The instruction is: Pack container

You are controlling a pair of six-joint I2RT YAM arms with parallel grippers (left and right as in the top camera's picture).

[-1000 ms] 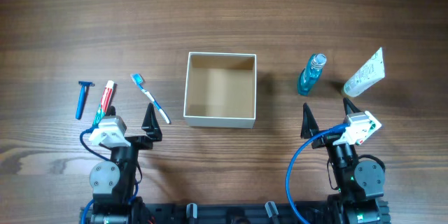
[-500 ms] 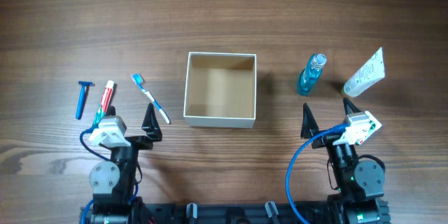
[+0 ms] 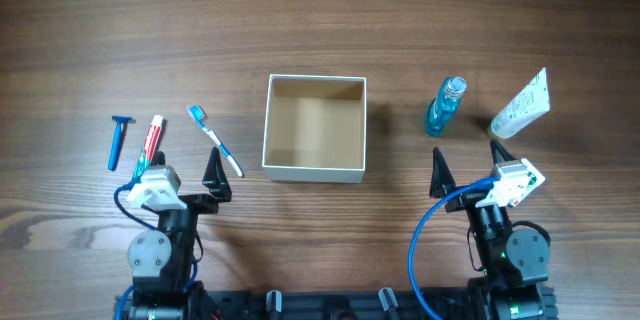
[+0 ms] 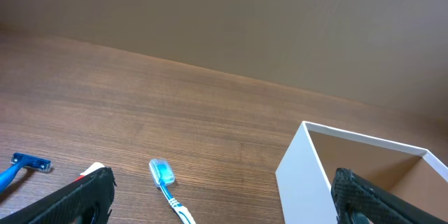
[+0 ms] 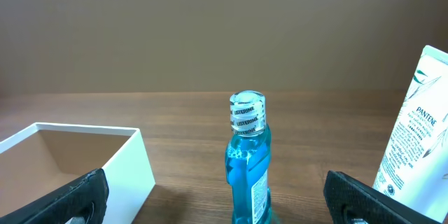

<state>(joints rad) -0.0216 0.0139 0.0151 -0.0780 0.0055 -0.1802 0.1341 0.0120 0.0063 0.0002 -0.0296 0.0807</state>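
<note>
The container (image 3: 314,169), a square shallow box with white walls and a tan inside, sits mid-table with nothing in it; it also shows in the left wrist view (image 4: 297,175) and the right wrist view (image 5: 136,161). Left of it lie a blue toothbrush (image 3: 215,139) (image 4: 166,178), a red and white toothpaste tube (image 3: 152,140) and a blue razor (image 3: 118,140) (image 4: 24,163). Right of it stand a blue mouthwash bottle (image 3: 445,106) (image 5: 248,161) and a white tube (image 3: 522,105) (image 5: 416,133). My left gripper (image 3: 185,178) (image 4: 224,206) is open and empty, near the toothbrush. My right gripper (image 3: 468,175) (image 5: 217,199) is open and empty, short of the bottle.
Both arm bases (image 3: 160,250) (image 3: 505,250) stand at the table's near edge. A blue cable (image 3: 420,230) loops beside the right arm. The wooden table (image 3: 320,20) stretches beyond the objects.
</note>
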